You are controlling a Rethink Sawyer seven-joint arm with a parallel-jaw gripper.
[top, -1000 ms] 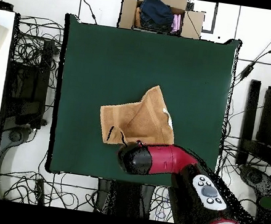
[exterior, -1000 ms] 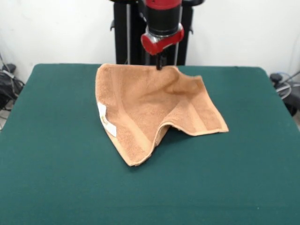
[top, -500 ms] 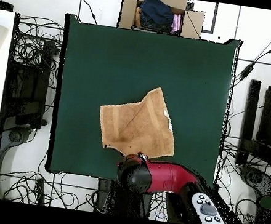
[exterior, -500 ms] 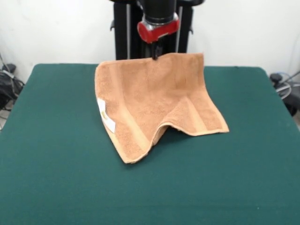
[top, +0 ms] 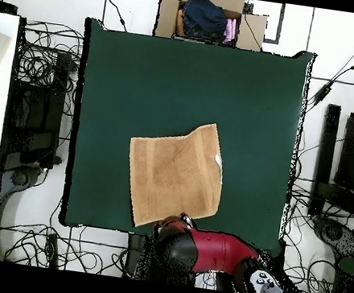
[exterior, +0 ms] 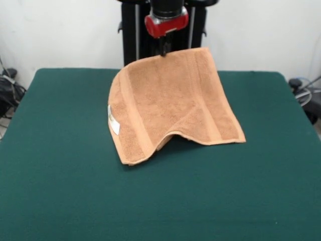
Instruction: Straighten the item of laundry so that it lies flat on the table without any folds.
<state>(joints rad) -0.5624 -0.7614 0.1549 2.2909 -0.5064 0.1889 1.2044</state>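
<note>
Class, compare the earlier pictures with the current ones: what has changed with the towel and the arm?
The gripper, shut on the towel, has lifted its far edge higher and drawn it back toward the robot, so the cloth is more spread out. The towel's near-right corner stays on the table.

1. A robot test lab, not a home: a tabletop (top: 125, 73) covered in dark green cloth stands between two other tables against a plain white wall (exterior: 266, 30).
2. A red and black robot arm (top: 214, 252) stands at one edge.
3. Tangled black cables (top: 42, 57) cover the floor on all sides.
4. A cardboard box (top: 208, 18) of spare clothes sits just beyond the far edge.
</note>
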